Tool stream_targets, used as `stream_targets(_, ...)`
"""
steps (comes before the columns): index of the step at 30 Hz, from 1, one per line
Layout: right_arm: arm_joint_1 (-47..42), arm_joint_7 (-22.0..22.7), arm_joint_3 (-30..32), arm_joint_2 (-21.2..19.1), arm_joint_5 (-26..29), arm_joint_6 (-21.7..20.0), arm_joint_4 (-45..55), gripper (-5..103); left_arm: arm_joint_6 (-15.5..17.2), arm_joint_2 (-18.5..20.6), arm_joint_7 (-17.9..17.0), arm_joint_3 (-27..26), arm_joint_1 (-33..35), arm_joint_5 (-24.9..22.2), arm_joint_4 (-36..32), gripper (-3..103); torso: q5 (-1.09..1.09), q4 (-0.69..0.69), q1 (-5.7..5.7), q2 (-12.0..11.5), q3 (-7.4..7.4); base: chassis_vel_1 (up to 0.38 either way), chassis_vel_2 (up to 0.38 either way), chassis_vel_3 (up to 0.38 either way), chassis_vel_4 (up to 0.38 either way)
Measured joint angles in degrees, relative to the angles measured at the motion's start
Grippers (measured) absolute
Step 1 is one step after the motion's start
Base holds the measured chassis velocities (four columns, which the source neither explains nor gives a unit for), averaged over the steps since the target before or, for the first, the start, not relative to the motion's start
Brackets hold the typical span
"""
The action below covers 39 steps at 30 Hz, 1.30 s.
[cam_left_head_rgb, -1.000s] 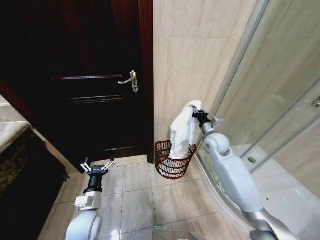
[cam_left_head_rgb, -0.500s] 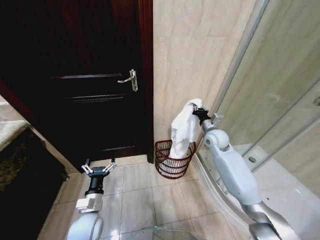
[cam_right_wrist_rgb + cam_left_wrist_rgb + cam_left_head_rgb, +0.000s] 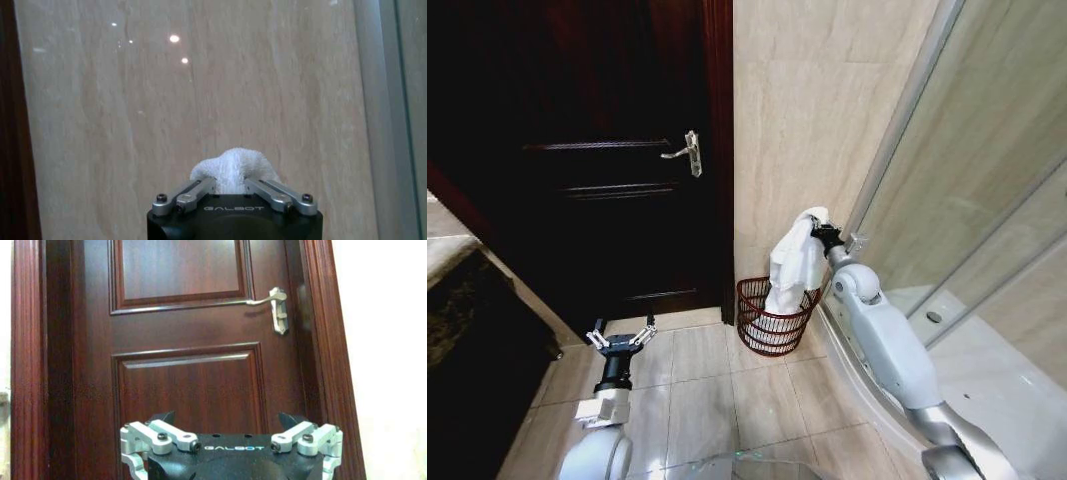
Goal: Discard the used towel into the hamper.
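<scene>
Low on the left, the left gripper (image 3: pixel 618 340) hangs above the beige tiled floor (image 3: pixel 697 400), its silver fingers (image 3: pixel 163 432) spread wide and holding nothing, facing the dark reddish wooden door (image 3: pixel 577 150) with its silver lever handle (image 3: pixel 685 152). To the right, in the corner where the beige tiled wall (image 3: pixel 817 110) meets the glass shower screen (image 3: pixel 987 170), stands the small round reddish-brown wire hamper (image 3: pixel 771 317). Above it, the right gripper (image 3: pixel 824 236) is clamped on the top of the white terry towel (image 3: pixel 794 262), whose lower end hangs down inside the hamper's rim.
</scene>
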Motion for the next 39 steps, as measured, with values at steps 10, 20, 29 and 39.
stream_targets(10, 0.7, -1.97, -0.99, 1.73, -1.3, 2.84, -6.0, 5, -2.3, -1.33, 0.49, -2.13, 1.78, -0.18, -0.5, 100, 0.0, 0.0, -1.13, -2.76, -1.63, 0.0, 0.0, 0.0, 0.0)
stream_targets(20, -0.05, -4.85, 0.01, 6.87, -1.81, 6.85, -9.95, 5, -5.89, -2.31, 0.89, -3.36, 3.36, 0.33, 0.83, 100, 0.0, 0.01, -2.13, -5.27, -3.14, 0.0, 0.0, 0.0, 0.0)
stream_targets(29, -1.79, -5.95, 2.18, 7.77, 0.47, 7.74, -9.97, 5, -6.77, -3.71, 0.89, -3.21, 3.52, 1.43, 0.31, 100, 0.01, 0.0, -2.95, -7.46, -4.5, 0.0, 0.0, 0.0, 0.0)
stream_targets(39, -2.91, -5.92, 2.45, 5.47, 4.31, 6.39, -8.27, 5, -7.03, -5.81, 0.89, -2.14, 3.62, 2.9, -0.16, 100, 0.01, -0.01, -3.72, -9.6, -5.88, 0.0, 0.0, 0.0, 0.0)
